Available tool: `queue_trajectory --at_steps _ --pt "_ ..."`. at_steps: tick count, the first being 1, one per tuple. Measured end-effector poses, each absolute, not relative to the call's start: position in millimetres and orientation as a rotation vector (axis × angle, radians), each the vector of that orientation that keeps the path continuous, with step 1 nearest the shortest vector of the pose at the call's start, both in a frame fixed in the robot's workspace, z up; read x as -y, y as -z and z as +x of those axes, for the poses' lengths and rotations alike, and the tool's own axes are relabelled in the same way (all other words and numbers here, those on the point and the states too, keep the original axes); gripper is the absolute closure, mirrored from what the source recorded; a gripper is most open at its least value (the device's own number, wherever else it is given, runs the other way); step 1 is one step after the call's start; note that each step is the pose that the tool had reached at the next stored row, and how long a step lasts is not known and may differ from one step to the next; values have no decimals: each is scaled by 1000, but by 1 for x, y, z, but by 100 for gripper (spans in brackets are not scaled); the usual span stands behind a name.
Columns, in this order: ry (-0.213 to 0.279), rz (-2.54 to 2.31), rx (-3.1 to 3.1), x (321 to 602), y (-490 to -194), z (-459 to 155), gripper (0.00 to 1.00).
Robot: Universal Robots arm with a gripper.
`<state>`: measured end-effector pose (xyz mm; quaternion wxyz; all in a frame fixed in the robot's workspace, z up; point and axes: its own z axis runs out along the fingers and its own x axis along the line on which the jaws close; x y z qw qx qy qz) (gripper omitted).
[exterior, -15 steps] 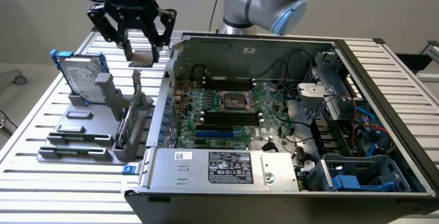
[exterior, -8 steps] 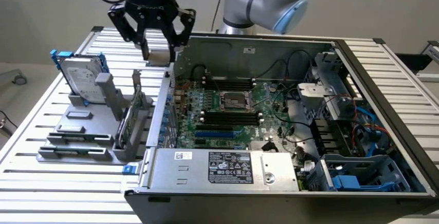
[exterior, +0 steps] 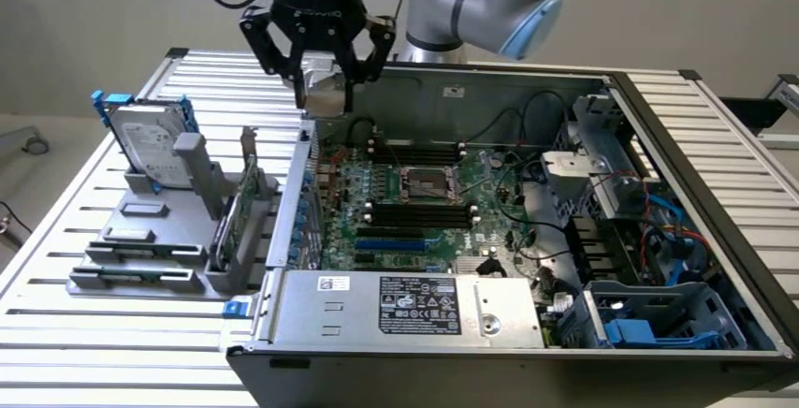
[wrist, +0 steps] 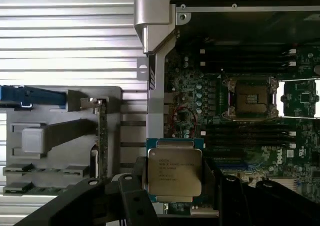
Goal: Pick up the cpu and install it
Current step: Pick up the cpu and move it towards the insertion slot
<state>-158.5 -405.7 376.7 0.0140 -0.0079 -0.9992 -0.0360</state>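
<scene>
The claw (exterior: 324,90) holds the cpu (wrist: 174,173) by its sides, up over the edge of the computer case (exterior: 500,85), so this looks like the carrying step, and the chip needs lining up flat over the open socket (wrist: 251,98), well apart.

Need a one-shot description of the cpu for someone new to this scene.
Find the open computer case; the black gripper hangs over its wall at the exterior view's left. The cpu is the flat square chip clamped there, silver-grey lid with printed text, far smaller than the upright hard drive nearby.
</scene>
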Motion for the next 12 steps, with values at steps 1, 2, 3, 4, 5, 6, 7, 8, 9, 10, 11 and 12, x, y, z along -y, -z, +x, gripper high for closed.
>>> queue_trajectory --at_steps 1,2,3,4,5,6,7,8,9,10,11,12 --pt "112 -25 3111 405 -377 -154 45" --pt "112 -24 3111 403 -376 -149 45" --pt "112 -24 3111 402 -375 -145 45" --pt "112 -24 3110 400 -374 -140 45" --pt "112 -25 3110 398 -372 -136 45" --pt "112 -25 3110 396 -370 -131 45" --pt "112 -24 3110 393 -368 -127 45" --pt "112 -24 3109 391 -367 -122 45" --pt "112 -24 3109 388 -365 -118 45" --pt "112 -25 3109 386 -363 -114 45" --pt "112 -25 3109 383 -361 -110 45" --pt "112 -25 3109 380 -359 -106 45"
